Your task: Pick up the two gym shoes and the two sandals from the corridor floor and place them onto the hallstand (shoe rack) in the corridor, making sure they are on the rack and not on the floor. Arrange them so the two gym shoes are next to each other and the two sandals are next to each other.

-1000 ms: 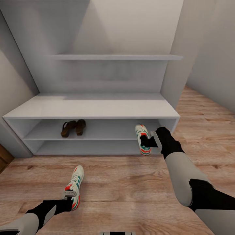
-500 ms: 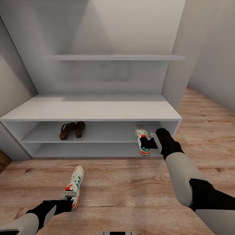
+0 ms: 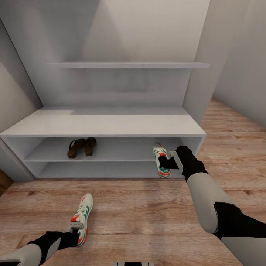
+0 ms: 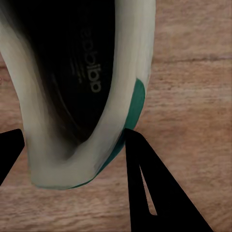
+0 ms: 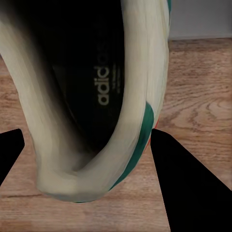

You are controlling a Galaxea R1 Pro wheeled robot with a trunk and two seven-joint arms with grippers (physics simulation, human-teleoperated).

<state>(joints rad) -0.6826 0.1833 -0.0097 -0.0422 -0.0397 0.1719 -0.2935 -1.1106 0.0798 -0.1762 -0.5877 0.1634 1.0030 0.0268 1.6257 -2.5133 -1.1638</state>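
Note:
Two dark brown sandals [image 3: 82, 146] lie side by side on the upper open shelf of the white hallstand [image 3: 103, 123]. My left gripper [image 3: 75, 226] is shut on the heel of one white and green gym shoe [image 3: 82, 215], low over the corridor floor [image 3: 147, 207]. In the left wrist view its fingers [image 4: 159, 193] flank that shoe's heel [image 4: 72, 96]. My right gripper [image 3: 168, 162] is shut on the heel of the other gym shoe [image 3: 162, 158], whose toe points at the rack's right end. The right wrist view shows this shoe [image 5: 96, 96] over floor planks.
A higher wall shelf [image 3: 129, 65] hangs above the rack's flat top. Grey walls close in at left and right, and a brown edge [image 3: 3, 181] shows at the far left. Open floor runs on to the right [image 3: 232, 125].
My left gripper has drawn back toward me with its gym shoe. The right arm and its shoe have barely moved. The view came slightly closer to the rack a second ago.

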